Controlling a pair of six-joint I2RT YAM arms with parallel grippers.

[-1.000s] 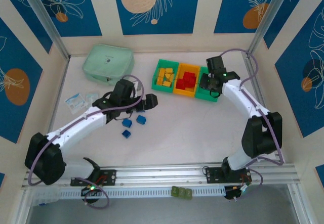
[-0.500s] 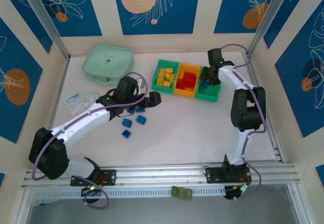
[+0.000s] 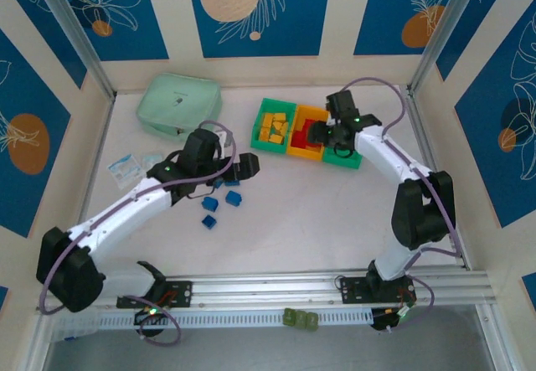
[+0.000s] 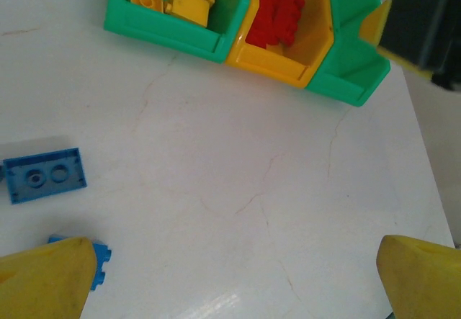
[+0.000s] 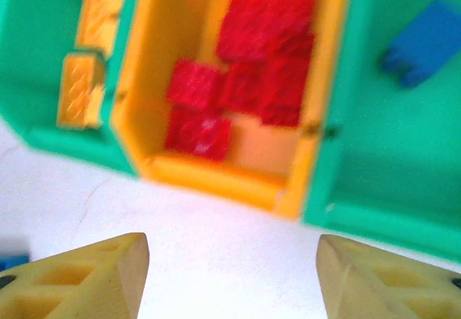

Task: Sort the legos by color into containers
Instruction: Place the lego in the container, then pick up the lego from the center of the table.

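The containers stand in a row at the back: a left green bin with yellow legos, an orange bin with red legos, and a right green bin holding one blue lego. My right gripper hovers open over the front of the orange bin, its fingers wide apart with nothing between them. Several blue legos lie loose on the table. My left gripper is open just right of them; one blue brick lies flat, another lies below its left finger.
A mint-green zip case lies at the back left. Small packets sit near the left wall. Olive-green blocks rest on the front rail. White table lies between the loose legos and the bins.
My right gripper has opened and swung left from the right green bin to the orange bin's front. A blue lego now lies in the right green bin. The left arm shifted slightly.
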